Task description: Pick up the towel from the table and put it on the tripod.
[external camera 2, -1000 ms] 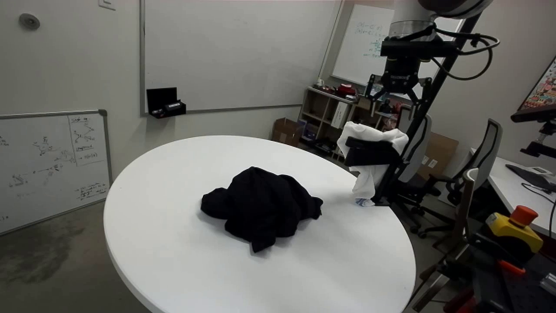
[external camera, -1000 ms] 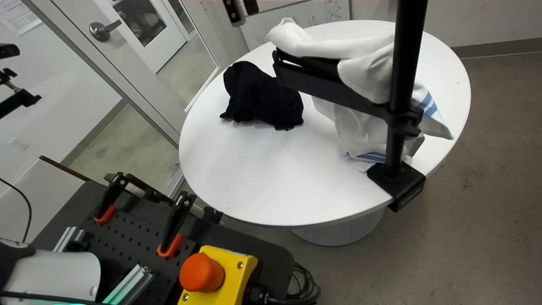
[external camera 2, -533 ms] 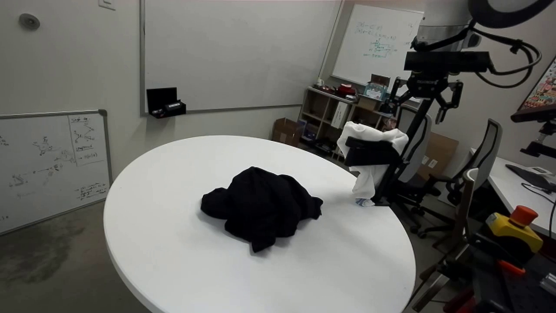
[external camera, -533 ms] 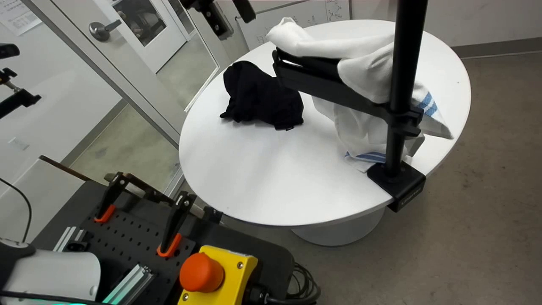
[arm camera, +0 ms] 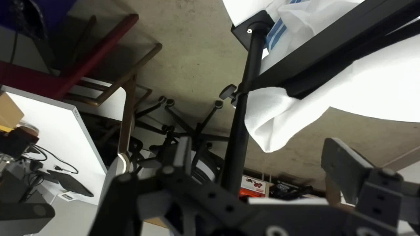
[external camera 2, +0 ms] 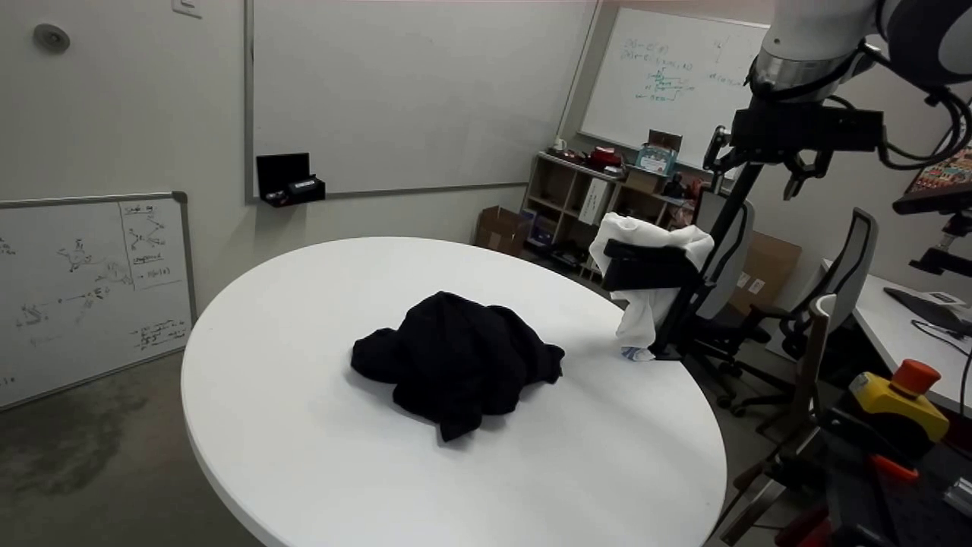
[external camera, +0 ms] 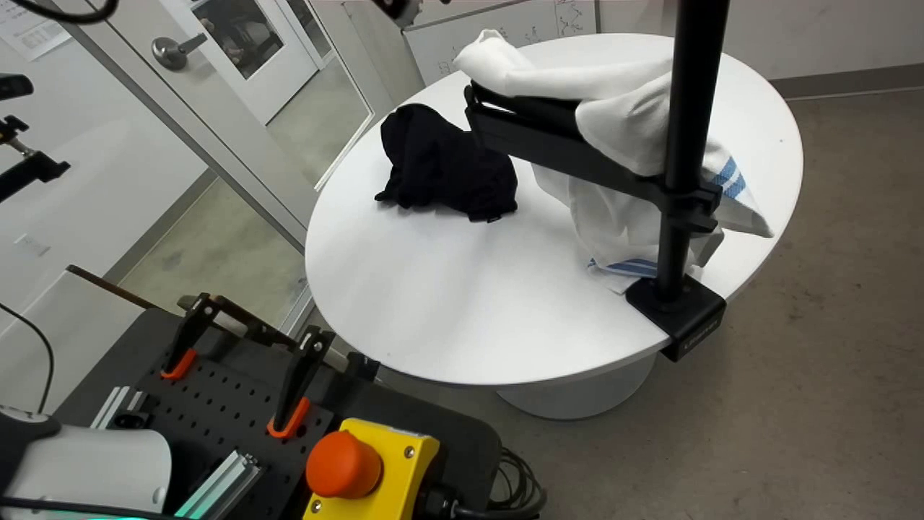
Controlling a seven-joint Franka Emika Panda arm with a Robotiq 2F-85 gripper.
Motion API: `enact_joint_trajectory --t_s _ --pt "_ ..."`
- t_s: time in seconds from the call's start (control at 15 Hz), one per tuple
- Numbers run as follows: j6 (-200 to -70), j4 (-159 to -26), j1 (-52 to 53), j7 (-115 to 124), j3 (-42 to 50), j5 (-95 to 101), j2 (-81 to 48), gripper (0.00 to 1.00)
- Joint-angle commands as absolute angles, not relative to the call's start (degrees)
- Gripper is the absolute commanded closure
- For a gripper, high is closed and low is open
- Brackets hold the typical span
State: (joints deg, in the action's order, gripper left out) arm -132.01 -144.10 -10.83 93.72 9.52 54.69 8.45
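A white towel with blue stripes hangs over the horizontal arm of a black stand clamped to the round table's edge. Its lower part hangs down to the tabletop. The towel also shows in an exterior view and in the wrist view. A dark crumpled cloth lies on the table; it also shows in an exterior view. My gripper is open and empty, above the stand's arm and apart from the towel. In the wrist view the fingers stand wide apart.
The stand's tall post rises close to my gripper. The round white table carries the dark cloth and the clamp. A yellow box with a red button sits on the black robot base. Chairs and a shelf stand behind.
My open gripper has moved away from above the towel, to the right in an exterior view, past the stand's post. The towel, the dark cloth and the stand have not moved.
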Motion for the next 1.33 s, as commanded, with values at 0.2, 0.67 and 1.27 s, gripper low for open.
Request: enact_joint_trajectory --t_s 0.2,0.67,1.27 --pt "-142.8 -146.0 -11.5 92.6 9.8 53.5 7.5 0.0" --pt "-147.8 -145.0 -12.4 94.7 10.3 55.5 5.0 0.0" --pt "-154.6 -137.5 -16.6 102.4 15.1 62.8 -4.6 0.0"
